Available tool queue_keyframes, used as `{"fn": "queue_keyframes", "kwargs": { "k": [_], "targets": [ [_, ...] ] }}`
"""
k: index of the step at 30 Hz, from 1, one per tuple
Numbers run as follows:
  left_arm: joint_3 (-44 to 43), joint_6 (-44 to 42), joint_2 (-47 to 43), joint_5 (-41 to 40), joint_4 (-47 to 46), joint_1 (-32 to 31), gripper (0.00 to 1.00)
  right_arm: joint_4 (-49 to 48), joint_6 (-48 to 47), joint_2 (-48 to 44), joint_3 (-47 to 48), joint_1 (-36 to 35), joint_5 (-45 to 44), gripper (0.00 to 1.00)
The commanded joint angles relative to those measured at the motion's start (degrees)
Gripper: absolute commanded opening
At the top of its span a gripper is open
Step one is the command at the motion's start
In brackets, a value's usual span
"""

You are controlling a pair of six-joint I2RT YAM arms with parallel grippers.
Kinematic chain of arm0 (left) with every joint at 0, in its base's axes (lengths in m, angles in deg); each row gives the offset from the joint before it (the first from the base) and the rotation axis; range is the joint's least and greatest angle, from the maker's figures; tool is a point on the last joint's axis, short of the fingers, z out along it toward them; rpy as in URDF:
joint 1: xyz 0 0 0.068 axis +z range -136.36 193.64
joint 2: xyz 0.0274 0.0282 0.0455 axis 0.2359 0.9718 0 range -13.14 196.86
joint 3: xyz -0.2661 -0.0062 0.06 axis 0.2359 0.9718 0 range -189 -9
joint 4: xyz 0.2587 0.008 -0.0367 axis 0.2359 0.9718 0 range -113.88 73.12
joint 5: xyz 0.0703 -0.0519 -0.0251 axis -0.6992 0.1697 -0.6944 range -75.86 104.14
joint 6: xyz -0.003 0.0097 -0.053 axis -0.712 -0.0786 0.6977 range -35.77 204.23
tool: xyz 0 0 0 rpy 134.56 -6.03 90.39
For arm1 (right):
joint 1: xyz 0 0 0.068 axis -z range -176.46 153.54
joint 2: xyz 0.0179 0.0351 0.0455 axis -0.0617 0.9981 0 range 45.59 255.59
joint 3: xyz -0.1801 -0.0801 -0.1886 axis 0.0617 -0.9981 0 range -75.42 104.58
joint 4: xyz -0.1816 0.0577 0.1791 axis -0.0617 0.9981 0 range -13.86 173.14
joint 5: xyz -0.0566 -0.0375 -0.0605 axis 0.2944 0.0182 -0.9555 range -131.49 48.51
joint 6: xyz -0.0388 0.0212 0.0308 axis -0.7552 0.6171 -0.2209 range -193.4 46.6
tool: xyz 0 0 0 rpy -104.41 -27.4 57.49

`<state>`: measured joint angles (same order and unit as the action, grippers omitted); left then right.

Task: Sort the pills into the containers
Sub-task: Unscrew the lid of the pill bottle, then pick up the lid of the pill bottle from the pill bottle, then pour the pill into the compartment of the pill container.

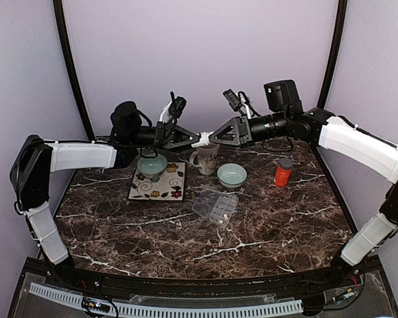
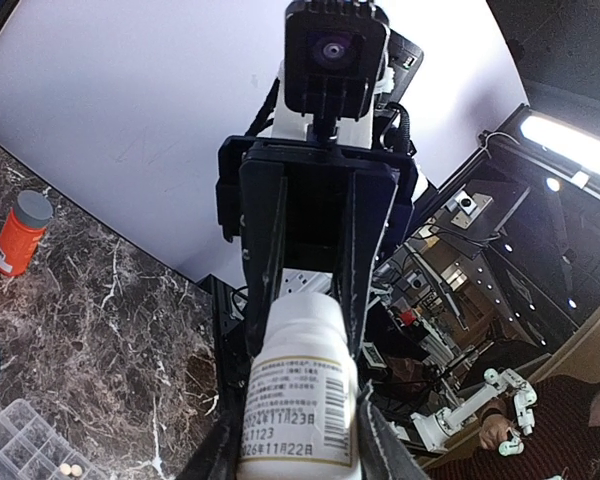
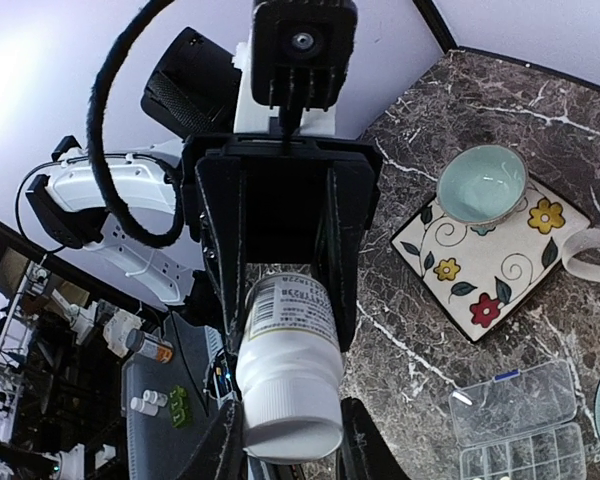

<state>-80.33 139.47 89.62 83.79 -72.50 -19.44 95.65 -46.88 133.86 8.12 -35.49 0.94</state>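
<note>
White bottle [image 3: 290,370] clamped by left end effector [image 1: 196,140] and right end effector [image 1: 212,138].

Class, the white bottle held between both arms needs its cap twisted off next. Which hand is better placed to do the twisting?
Right. The right hand grips the white bottle at its cap; the left hand clamps the labelled body, so it can likely brace.
</note>
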Motion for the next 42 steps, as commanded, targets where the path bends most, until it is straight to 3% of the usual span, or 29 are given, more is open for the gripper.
{"fn": "queue_keyframes", "kwargs": {
  "k": [1, 7, 16, 26, 42],
  "targets": [
    [1.4, 7.0, -1.0, 3.0, -10.4, 0.4, 0.0, 1.9, -10.5, -2.4, -0.9, -0.4, -4.1, 0.03],
    [2.2, 14.1, 0.3, 4.4, -17.7, 0.5, 0.0, 3.8, -15.3, -3.5, -0.8, -0.5, -7.6, 0.03],
    [2.5, 15.2, 0.7, 4.7, -19.2, 0.5, 0.0, 4.5, -16.4, -3.8, -1.3, -0.7, -9.2, 0.04],
    [6.0, 10.4, -0.4, 3.0, -16.4, 0.5, 0.0, 3.2, -14.1, -6.3, -4.0, -0.7, -13.0, 0.03],
    [20.5, 4.8, -4.0, -7.5, -19.6, -1.8, 0.0, 0.8, -9.9, -12.8, -13.1, -0.5, -26.0, 0.02]
  ]
}}
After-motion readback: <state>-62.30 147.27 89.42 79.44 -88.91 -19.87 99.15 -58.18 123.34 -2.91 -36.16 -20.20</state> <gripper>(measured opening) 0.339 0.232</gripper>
